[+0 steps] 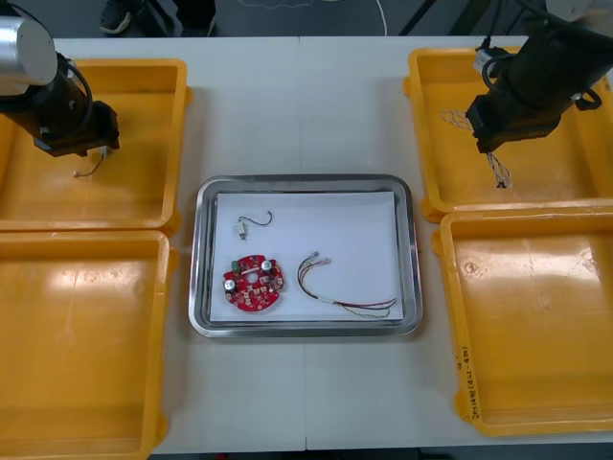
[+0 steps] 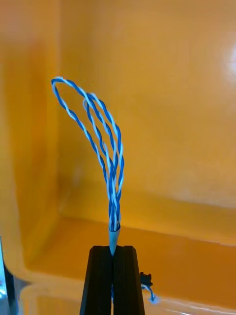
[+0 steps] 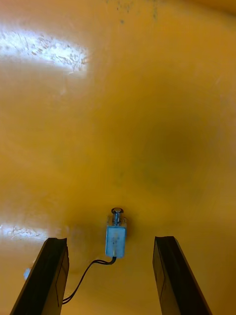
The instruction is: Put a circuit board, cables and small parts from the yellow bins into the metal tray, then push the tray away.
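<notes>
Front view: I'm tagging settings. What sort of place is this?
Likely an electronics kitting bench: yellow bins flank a metal tray holding a red circuit board; right claw grips a twisted blue and white cable, left claw open over a small metal part.

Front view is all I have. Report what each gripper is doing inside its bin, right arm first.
Observer: The right gripper is shut on the twisted blue and white cable, which loops out beyond its tips.
Operator: Now the left.
Observer: The left gripper is open, straddling a small metal part with a thin black wire trailing from it.
Operator: Confirm whether it touches the part.
Observer: It doesn't. Bare floor of the yellow bin shows on both sides of the part.
</notes>
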